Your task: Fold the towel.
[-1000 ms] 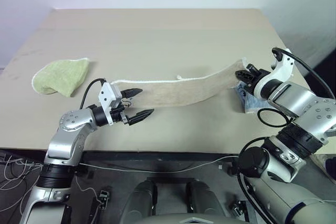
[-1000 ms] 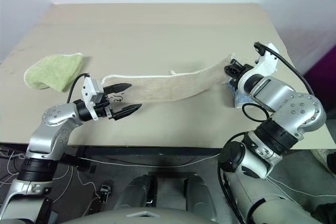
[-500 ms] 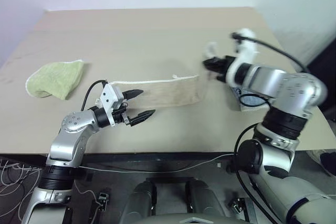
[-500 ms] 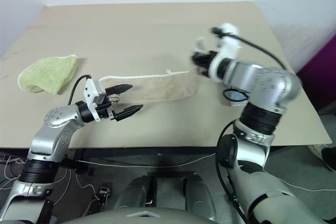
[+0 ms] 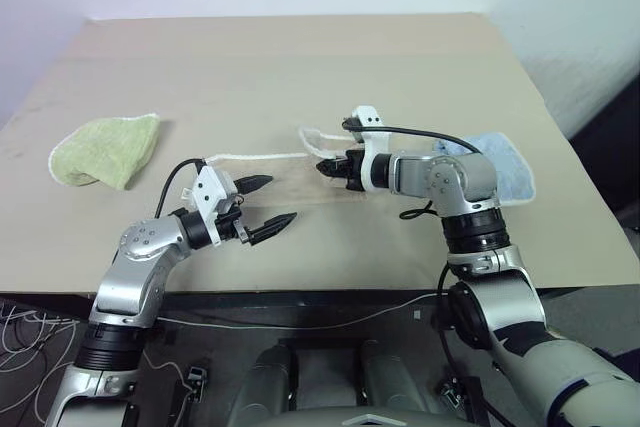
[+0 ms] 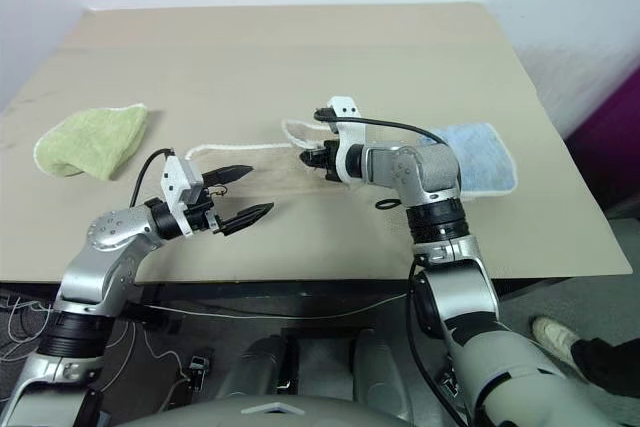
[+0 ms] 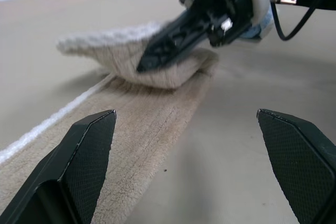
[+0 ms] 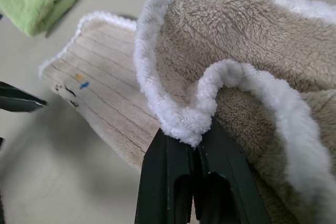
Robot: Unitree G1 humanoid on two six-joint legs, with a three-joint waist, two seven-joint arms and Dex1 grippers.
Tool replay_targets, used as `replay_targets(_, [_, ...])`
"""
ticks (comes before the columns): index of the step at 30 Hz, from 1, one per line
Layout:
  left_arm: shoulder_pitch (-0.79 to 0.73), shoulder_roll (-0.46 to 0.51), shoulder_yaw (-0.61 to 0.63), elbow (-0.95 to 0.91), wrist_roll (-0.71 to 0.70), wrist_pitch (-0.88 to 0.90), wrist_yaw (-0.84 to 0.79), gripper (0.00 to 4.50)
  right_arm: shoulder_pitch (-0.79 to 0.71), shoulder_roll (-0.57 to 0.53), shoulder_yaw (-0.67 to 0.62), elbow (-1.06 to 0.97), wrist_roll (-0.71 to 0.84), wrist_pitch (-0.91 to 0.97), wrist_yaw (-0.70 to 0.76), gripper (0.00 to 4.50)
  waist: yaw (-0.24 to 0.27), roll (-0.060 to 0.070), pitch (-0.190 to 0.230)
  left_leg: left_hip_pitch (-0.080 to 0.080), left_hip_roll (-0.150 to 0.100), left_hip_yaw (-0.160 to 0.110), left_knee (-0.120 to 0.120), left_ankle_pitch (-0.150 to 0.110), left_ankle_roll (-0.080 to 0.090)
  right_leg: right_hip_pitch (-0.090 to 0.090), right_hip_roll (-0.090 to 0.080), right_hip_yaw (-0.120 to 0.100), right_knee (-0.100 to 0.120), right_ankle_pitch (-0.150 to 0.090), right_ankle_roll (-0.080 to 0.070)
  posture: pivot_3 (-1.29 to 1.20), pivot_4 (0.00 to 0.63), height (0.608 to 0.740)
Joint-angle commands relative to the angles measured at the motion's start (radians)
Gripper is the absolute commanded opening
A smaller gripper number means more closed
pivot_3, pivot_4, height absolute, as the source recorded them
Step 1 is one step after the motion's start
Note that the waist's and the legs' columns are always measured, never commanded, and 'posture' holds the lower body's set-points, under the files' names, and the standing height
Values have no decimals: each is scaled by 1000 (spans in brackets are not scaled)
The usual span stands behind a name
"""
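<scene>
a green cloth (image 5: 108, 148) lies bunched at the desk's (image 5: 300, 57) far left, well apart from the work. the left gripper (image 5: 262, 209) hovers just in front of the towel's left end, fingers spread wide and holding nothing. the towel (image 5: 262, 173) lies as a narrow strip along the middle of the desk, its right end lifted and carried back over the flat part. the right gripper (image 5: 330, 167) has its fingers closed on that end, pinching the white corded edge (image 8: 181, 124) at a corner. a blue cloth (image 5: 500, 167) lies flat on the right, behind the right arm. the towel looks soft, light and limp: it droops and curls wherever it is unsupported, so it will likely sag between holds. the corded edge near a corner looks the firmest place to grip, and the terry should not slip.
</scene>
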Motion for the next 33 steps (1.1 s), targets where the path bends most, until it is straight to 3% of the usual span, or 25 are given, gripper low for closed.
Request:
replay_targets(1, [-1, 11, 21, -37, -8, -6, 1, 4500, -17, 6, 7, -4, -15, -34, 26, 16, 0, 0, 0, 0, 0, 0, 0, 0, 0, 0, 0, 0, 0, 0, 0, 0, 150, 740])
replay_targets(5, [-19, 10, 15, -23, -6, -7, -3, 4500, -8, 10, 12, -3, -25, -42, 35, 16, 0, 0, 0, 0, 0, 0, 0, 0, 0, 0, 0, 0, 0, 0, 0, 0, 150, 740])
replay_targets(12, [-36, 6, 9, -6, -3, -11, -11, 4500, 6, 13, -4, -42, -17, -23, 38, 2256, 0, 0, 0, 0, 0, 0, 0, 0, 0, 0, 0, 0, 0, 0, 0, 0, 150, 740])
replay_targets(17, [-31, 4, 12, -13, -3, -12, -9, 4500, 48, -37, -19, -256, 30, 40, 53, 3795, 1, 0, 0, 0, 0, 0, 0, 0, 0, 0, 0, 0, 0, 0, 0, 0, 150, 740])
replay_targets(22, [-9, 12, 26, -26, -7, -11, -5, 4500, 117, -145, -78, -520, 119, 63, 113, 3795, 4, 0, 0, -1, 0, 0, 0, 0, 0, 0, -1, 0, -1, 0, 0, 0, 150, 740])
replay_targets(25, [-3, 15, 31, -28, -10, -8, -4, 4500, 148, -225, -161, -555, 111, 41, 101, 3232, 4, 0, 0, 0, 0, -1, 0, 0, 0, 0, 0, 0, -1, 0, 0, 0, 150, 740])
replay_targets(30, [-20, 13, 26, -16, -9, -5, -5, 4500, 261, -403, -26, -506, -68, -169, 148, 1647, 10, -1, 0, -1, 0, -1, 0, 0, 0, 2, -1, -1, -3, 0, 0, 0, 150, 740])
replay_targets(33, [-31, 15, 27, -8, -10, -4, -8, 4500, 298, -410, 14, -466, -100, -241, 171, 570, 3, -1, 0, -1, 0, -1, 0, 0, 0, 2, -1, -1, -3, 0, 0, 0, 150, 740])
